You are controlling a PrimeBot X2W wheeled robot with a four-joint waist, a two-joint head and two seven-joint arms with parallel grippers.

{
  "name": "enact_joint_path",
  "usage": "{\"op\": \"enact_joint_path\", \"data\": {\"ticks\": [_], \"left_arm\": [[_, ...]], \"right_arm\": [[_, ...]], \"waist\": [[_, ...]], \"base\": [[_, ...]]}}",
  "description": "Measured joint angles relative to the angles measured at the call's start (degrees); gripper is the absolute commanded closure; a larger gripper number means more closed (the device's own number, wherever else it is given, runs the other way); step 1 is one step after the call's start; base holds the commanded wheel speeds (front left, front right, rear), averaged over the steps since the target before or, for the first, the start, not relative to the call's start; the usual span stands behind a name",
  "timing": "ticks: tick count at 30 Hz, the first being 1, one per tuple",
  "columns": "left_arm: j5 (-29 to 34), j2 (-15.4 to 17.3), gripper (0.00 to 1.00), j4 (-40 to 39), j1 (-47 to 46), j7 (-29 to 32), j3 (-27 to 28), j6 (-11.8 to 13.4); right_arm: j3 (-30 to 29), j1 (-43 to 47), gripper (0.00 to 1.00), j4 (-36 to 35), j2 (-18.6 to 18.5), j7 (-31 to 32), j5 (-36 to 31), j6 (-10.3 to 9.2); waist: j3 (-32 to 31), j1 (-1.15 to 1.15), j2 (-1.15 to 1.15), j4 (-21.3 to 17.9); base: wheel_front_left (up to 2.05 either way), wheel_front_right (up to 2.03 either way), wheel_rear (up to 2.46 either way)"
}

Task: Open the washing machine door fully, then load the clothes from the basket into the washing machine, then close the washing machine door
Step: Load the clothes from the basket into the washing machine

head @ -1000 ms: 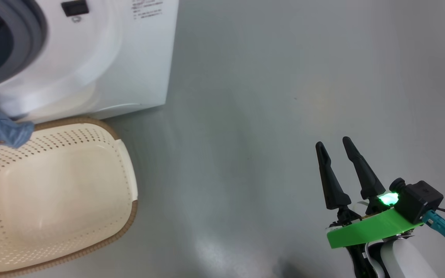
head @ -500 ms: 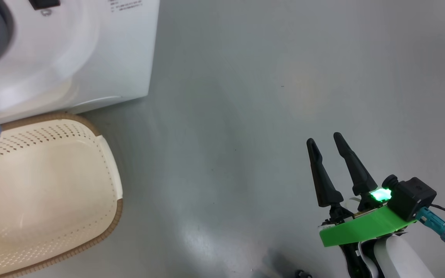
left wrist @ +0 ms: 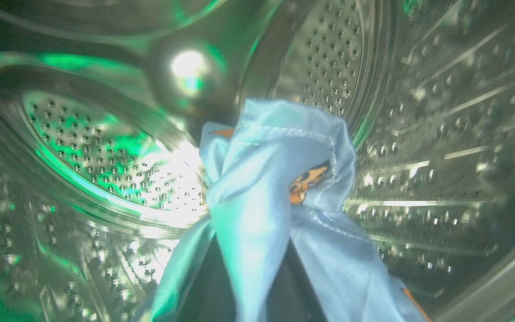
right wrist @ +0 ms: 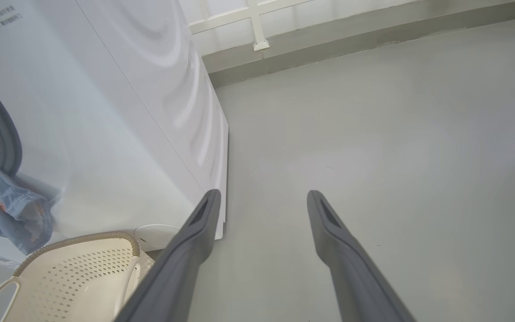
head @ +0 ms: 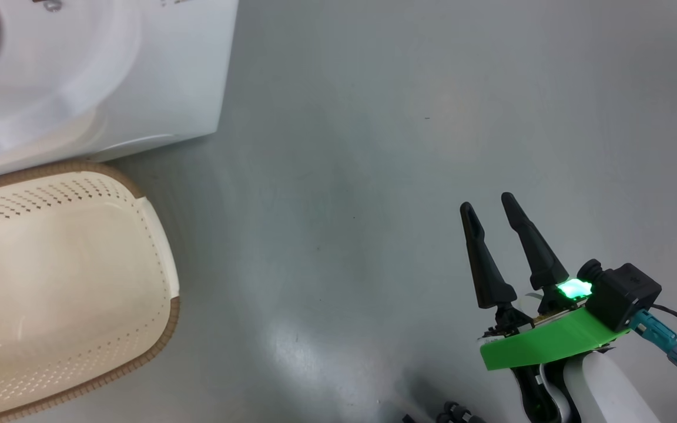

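Smooth grey floor (head: pixel 374 147), pale skirting (right wrist: pixel 373 29), white window frame (right wrist: pixel 252 18)

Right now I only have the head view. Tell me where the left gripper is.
Observer: The left gripper is inside the steel drum of the washing machine.
Operator: Report what it holds.
Observer: Light blue clothes are bunched between its fingers.
Operator: Check the machine's opening from the right wrist.
Observer: Some of the clothes hang out past the grey seal, above the basket.
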Motion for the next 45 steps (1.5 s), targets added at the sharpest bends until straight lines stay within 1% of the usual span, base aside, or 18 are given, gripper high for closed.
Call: {"op": "enact_joint_path", "data": {"ticks": [4, 5, 6, 8, 9, 10, 15, 19, 23, 28, 31, 34, 35, 38, 40, 45], "left_arm": [[0.35, -0.15, 1.00, 6.37, -0.12, -0.02, -1.38, -0.40], [0.35, -0.25, 0.96, 8.06, -0.28, 0.05, -1.78, -0.45], [0.37, -0.37, 0.80, 9.29, -0.36, 0.04, -2.37, -0.45], [0.37, -0.79, 0.24, 12.93, -2.49, 1.21, -3.47, -0.54], [0.38, -0.80, 0.07, 13.77, -3.37, 1.60, -4.03, -0.65], [0.38, -0.80, 0.00, 13.77, -3.37, 1.60, -4.03, -0.65], [0.11, -1.16, 0.00, 17.86, -4.89, 6.36, -5.34, -0.94], [-1.40, -2.01, 0.00, 18.78, -4.87, 9.31, -7.28, -0.94], [-3.64, -2.82, 0.00, 18.73, -4.81, 8.67, -8.71, -0.94], [-6.73, -2.88, 0.00, 17.51, -4.45, 3.64, -9.61, -0.94], [-8.29, -3.07, 0.00, 15.16, -3.27, 0.90, -10.01, -0.94], [-9.62, -3.25, 0.00, 12.21, -1.26, 0.20, -9.59, -0.94], [-9.96, -3.26, 0.00, 10.09, -0.12, 0.19, -9.10, -0.94], [-10.42, -3.38, 0.00, 3.96, 3.27, 0.00, -6.51, -0.91], [-10.42, -3.79, 0.00, 0.86, 5.88, -0.02, -4.52, -0.43], [-10.65, -6.16, 0.00, -4.69, 12.63, -0.03, 1.29, -0.37]], "right_arm": [[0.14, 0.00, 0.00, 0.03, 0.16, 0.00, 0.00, 0.00], [0.20, 0.00, 0.00, 0.07, 0.18, 0.00, 0.00, 0.00], [0.23, 0.00, 0.00, 0.12, 0.20, 0.00, 0.00, 0.00], [0.27, 0.00, 0.00, 0.18, 0.22, 0.00, 0.00, 0.00], [0.26, 0.00, 0.00, 0.19, 0.22, 0.00, 0.00, 0.00], [0.26, 0.00, 0.00, 0.19, 0.22, 0.00, 0.00, 0.00], [0.25, -0.01, 0.00, 0.26, 0.23, 0.00, 0.00, 0.00], [0.18, -0.05, 0.00, 0.32, 0.23, 0.00, 0.00, 0.00], [0.00, -0.06, 0.00, 0.40, 0.23, 0.00, 0.00, 0.00], [-0.18, -0.09, 0.00, 0.48, 0.21, 0.00, 0.00, 0.00], [-0.27, -0.09, 0.00, 0.49, 0.12, 0.00, 0.00, 0.00], [-0.42, -0.09, 0.00, 0.49, -0.22, 0.00, 0.00, 0.00], [-0.42, -0.09, 0.00, 0.49, -0.36, 0.00, 0.00, 0.00], [-0.53, -0.13, 0.00, 0.48, -0.71, 0.00, 0.00, 0.00], [-0.58, -0.16, 0.00, 0.48, -0.77, 0.00, 0.00, 0.00], [-0.62, -0.20, 0.00, 0.57, -1.02, 0.00, 0.00, 0.00]], "waist": [[-0.13, 0.00, 0.00, 0.16], [-0.17, 0.00, 0.00, 0.20], [-0.25, 0.00, 0.00, 0.27], [-0.49, 0.00, 0.00, 0.52], [-0.55, 0.00, 0.00, 0.62], [-0.55, 0.00, 0.00, 0.62], [-1.06, 0.00, 0.00, 1.18], [-1.52, 0.00, 0.00, 1.51], [-1.99, 0.00, 0.00, 1.93], [-2.68, 0.00, 0.00, 2.35], [-3.24, -0.01, 0.00, 2.67], [-3.83, -0.01, 0.00, 3.03], [-4.05, 0.00, 0.00, 3.14], [-4.64, -0.01, 0.00, 3.45], [-5.09, 0.00, 0.00, 3.62], [-6.40, -0.01, 0.00, 3.97]], "base": [[0.00, 0.00, 0.00], [0.00, 0.00, 0.00], [0.00, 0.00, 0.00], [0.00, 0.00, 0.00], [0.00, 0.00, 0.00], [0.00, 0.00, 0.00], [0.00, 0.00, 0.00], [0.00, 0.00, 0.00], [0.00, 0.00, 0.00], [0.00, 0.00, 0.00], [0.00, 0.00, 0.00], [0.00, 0.00, 0.00], [0.00, 0.00, 0.00], [0.00, 0.00, 0.00], [0.00, 0.00, 0.00], [0.00, 0.00, 0.00]]}}
